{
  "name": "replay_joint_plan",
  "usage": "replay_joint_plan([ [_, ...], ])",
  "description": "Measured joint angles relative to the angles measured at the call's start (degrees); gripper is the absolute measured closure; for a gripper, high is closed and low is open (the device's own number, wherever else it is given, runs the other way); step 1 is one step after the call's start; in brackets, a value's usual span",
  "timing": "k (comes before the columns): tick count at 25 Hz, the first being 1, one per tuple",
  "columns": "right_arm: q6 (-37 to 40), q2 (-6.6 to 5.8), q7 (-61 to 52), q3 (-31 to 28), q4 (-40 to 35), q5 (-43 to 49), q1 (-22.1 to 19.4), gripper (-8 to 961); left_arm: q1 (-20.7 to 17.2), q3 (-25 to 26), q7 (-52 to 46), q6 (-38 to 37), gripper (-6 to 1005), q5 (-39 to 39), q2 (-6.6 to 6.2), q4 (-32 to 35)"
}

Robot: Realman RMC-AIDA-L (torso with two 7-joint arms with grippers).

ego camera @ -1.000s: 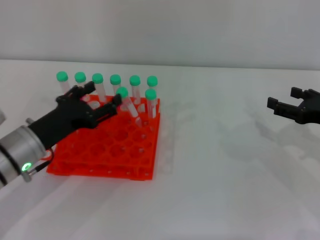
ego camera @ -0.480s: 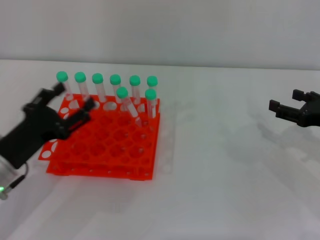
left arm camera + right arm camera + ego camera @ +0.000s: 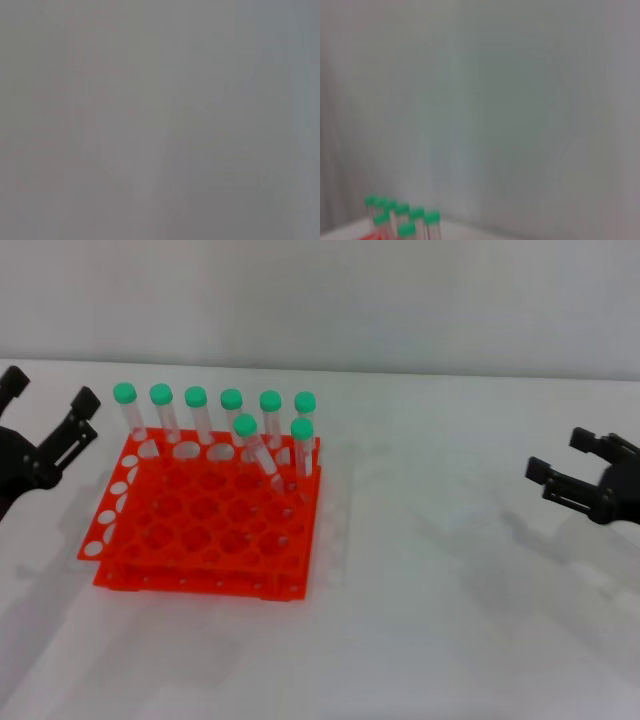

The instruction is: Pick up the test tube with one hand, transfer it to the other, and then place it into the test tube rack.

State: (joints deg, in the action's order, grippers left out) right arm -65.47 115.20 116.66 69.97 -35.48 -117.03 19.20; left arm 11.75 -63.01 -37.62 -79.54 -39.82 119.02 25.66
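Note:
The orange-red test tube rack lies left of centre on the white table. Several green-capped tubes stand in its far rows. One test tube leans tilted in the second row, beside an upright one. My left gripper hovers open and empty at the far left, off the rack's left edge. At the far right my right gripper is open and empty, well clear of the rack. The right wrist view catches the capped tubes in its corner. The left wrist view shows only grey.
A pale wall runs behind the white table.
My left gripper has pulled back to the left from over the rack, leaving the tilted tube in it. My right gripper has shifted slightly.

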Motion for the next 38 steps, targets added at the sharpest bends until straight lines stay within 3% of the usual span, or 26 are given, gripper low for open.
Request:
replay_joint_plan([
  [5,-9.11,-0.16,11.6,-3.85,6.35,-8.84,-2.19,96,0.75,0.0,0.03,0.09,107,1.74,0.02,-1.46],
  [9,-11.6,-0.22,14.11,-8.43,8.95,-9.06,-2.3,96,2.1,0.01,0.24,0.26,107,3.16,-0.05,-3.93],
  [21,-15.77,-0.42,23.22,-16.26,12.19,-9.24,-3.36,95,2.04,0.09,-0.44,-2.35,107,7.4,0.16,-5.11],
  [26,-18.76,-0.41,26.95,-22.33,15.68,-9.31,-3.41,95,0.35,0.08,2.26,-6.3,107,13.67,0.34,-9.46],
  [30,-19.03,-0.41,31.05,-23.1,16.71,-9.08,-3.54,96,-0.13,-0.23,5.44,-10.11,107,17.87,0.55,-15.06],
  [38,-18.72,-0.41,31.64,-25.8,17.23,-9.47,-3.57,95,0.47,-0.37,6.92,-10.39,107,18.57,0.6,-17.12],
])
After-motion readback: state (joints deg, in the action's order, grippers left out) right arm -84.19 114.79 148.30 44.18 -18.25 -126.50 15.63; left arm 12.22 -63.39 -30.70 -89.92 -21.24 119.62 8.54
